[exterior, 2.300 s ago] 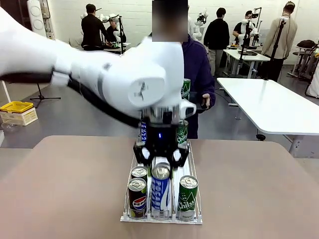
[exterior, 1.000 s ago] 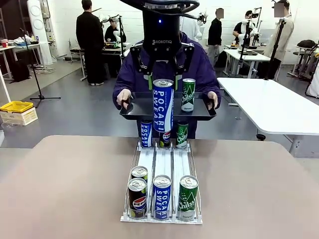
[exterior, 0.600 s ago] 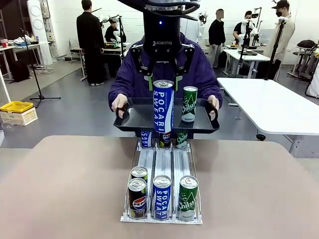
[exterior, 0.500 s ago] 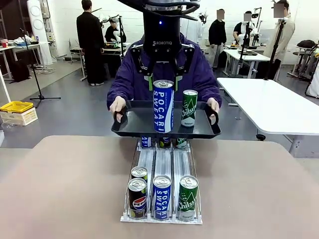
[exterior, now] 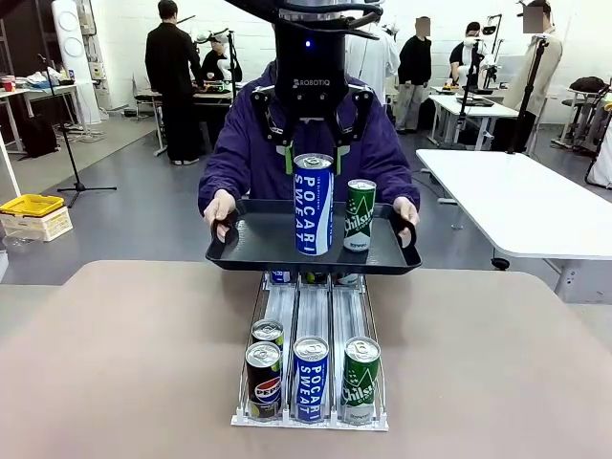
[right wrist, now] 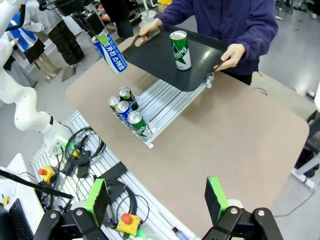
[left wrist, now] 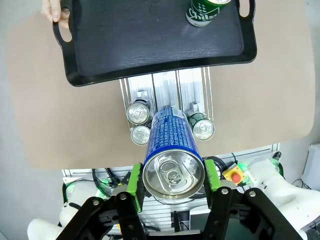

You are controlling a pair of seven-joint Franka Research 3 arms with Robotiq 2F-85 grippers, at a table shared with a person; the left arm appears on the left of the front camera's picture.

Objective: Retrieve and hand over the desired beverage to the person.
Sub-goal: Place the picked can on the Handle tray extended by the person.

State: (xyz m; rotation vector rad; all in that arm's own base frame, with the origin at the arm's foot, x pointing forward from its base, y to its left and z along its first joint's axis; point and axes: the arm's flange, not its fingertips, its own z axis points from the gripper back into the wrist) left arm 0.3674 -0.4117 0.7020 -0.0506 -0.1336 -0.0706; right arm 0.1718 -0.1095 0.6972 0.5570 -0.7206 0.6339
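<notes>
My left gripper [exterior: 314,164] hangs high above the table, shut on a blue Pocari Sweat can [exterior: 313,206] held upright. In the left wrist view the green pads clamp the blue can [left wrist: 172,160] on both sides. The person [exterior: 239,143] in the purple jacket stands at the far side and holds a black tray [exterior: 258,260] with both hands. A green Chilsung can [exterior: 360,215] stands on it. The blue can hangs over the rack, just short of the tray's near rim [left wrist: 165,76]. My right gripper [right wrist: 157,197] is open and holds nothing, far from the tray [right wrist: 150,55].
A wire rack [exterior: 312,306] lies mid-table. At its front stand a Pepsi can [exterior: 263,378], a Pocari can [exterior: 310,378] and a Chilsung can [exterior: 360,376]. A white table [exterior: 516,201] stands at the right. Other people work farther back.
The left gripper lifted the blue can from the rack and now holds it still. The person has brought the tray lower and closer to the held can.
</notes>
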